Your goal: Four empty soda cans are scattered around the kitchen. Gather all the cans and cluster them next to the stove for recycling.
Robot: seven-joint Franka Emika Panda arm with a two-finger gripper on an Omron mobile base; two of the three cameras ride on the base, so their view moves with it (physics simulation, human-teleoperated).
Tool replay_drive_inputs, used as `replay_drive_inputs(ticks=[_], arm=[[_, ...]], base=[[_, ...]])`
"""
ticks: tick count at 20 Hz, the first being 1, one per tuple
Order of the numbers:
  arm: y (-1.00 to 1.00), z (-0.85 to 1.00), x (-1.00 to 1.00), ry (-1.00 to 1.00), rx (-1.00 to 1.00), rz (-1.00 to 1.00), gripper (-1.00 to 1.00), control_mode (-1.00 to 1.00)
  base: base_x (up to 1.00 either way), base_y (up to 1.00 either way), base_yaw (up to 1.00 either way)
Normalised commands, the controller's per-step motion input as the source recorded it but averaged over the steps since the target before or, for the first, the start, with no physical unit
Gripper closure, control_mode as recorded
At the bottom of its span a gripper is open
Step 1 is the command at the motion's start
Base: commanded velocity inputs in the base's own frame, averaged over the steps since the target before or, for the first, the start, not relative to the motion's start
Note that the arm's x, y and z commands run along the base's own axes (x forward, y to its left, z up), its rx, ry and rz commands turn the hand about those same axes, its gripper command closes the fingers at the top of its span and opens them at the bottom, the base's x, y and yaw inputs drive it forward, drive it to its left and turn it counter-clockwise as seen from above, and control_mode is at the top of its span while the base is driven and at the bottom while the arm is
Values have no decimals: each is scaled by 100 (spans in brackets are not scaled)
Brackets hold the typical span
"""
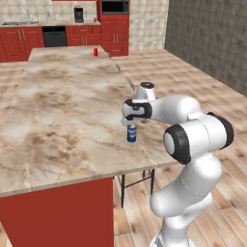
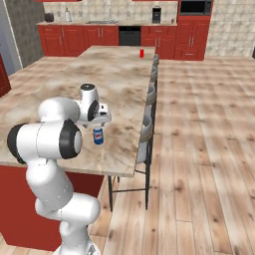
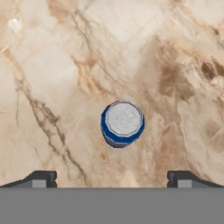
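A blue soda can [image 1: 131, 133] [image 2: 98, 135] stands upright on the marble island, near its front right corner. My gripper [image 1: 129, 120] [image 2: 99, 122] hangs just above it, pointing down, jaws open and holding nothing. In the hand view the can's silvery top [image 3: 122, 124] sits a little above and right of the midpoint of my gripper [image 3: 112, 179], and both fingertips are clear of it. A bright red soda can [image 1: 96, 52] [image 2: 142, 53] stands at the island's far end. The stove is out of view.
The island counter [image 1: 58, 106] [image 2: 45, 84] has bar stools [image 2: 148, 122] along its right side. Red cabinets, a black dishwasher panel [image 1: 54, 36] [image 2: 129, 36] and a microwave [image 1: 115, 6] line the back wall. Wood floor lies open to the right.
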Motion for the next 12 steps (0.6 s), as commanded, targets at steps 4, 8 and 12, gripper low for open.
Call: replay_drive_inputs(ticks=[4,8,12], arm=[[0,-8,7,0,-1,0,-100,-100],[0,0,0,0,0,0,-100,-100],[0,-7,0,0,0,0,-100,-100]], base=[[0,0,0],[0,0,0],[0,0,0]])
